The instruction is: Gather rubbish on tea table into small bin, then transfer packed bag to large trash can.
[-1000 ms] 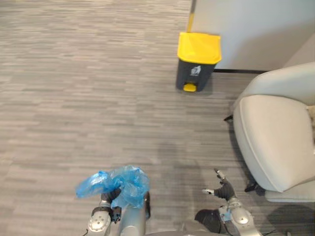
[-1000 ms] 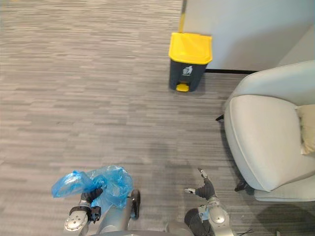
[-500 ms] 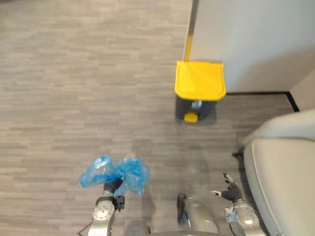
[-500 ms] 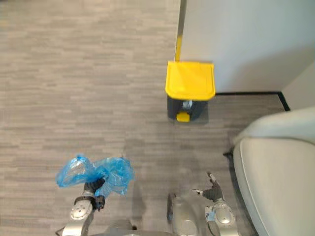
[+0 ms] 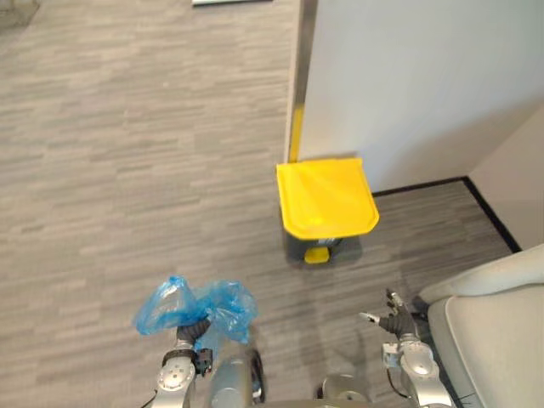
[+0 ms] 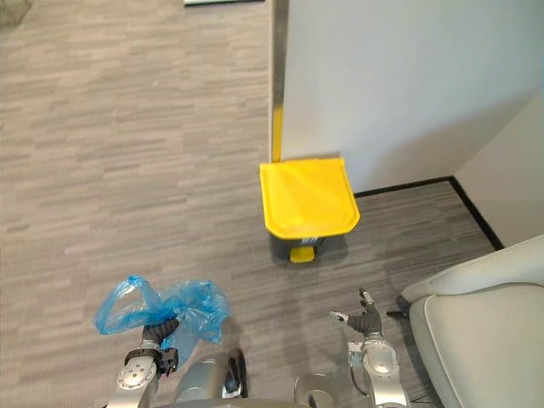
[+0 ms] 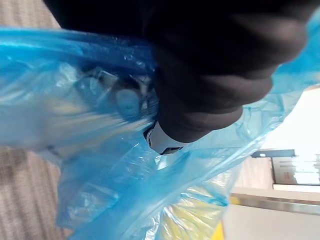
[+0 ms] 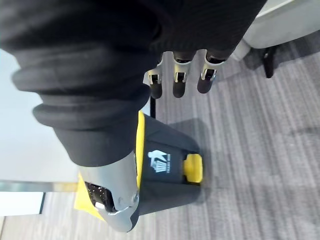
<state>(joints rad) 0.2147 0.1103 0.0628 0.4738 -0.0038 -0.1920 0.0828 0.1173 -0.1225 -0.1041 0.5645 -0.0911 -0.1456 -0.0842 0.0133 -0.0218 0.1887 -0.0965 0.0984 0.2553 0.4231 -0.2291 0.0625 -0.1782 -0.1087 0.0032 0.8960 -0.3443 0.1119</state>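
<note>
A crumpled blue plastic bag [image 5: 197,306] bunches over my left hand [image 5: 195,330] at the lower left, held above the floor. In the left wrist view the blue bag [image 7: 95,125] wraps closely round the left hand [image 7: 200,95], whose fingers are curled into the plastic. The large trash can [image 5: 326,199], dark grey with a shut yellow lid and a yellow pedal [image 5: 317,254], stands against the wall a short way ahead, right of the bag. My right hand [image 5: 392,322] hangs at the lower right with relaxed fingers [image 8: 179,80], holding nothing. The trash can [image 8: 165,170] shows just past them.
A white wall [image 5: 408,85] with a metal corner post [image 5: 299,76] rises behind the can. A light grey armchair [image 5: 497,331] stands close at the right. Grey carpet [image 5: 127,170] stretches to the left and ahead.
The camera has moved forward and turned: the trash can now shows nearer and lower, and the armchair has slid toward the right edge. Both hands keep their poses.
</note>
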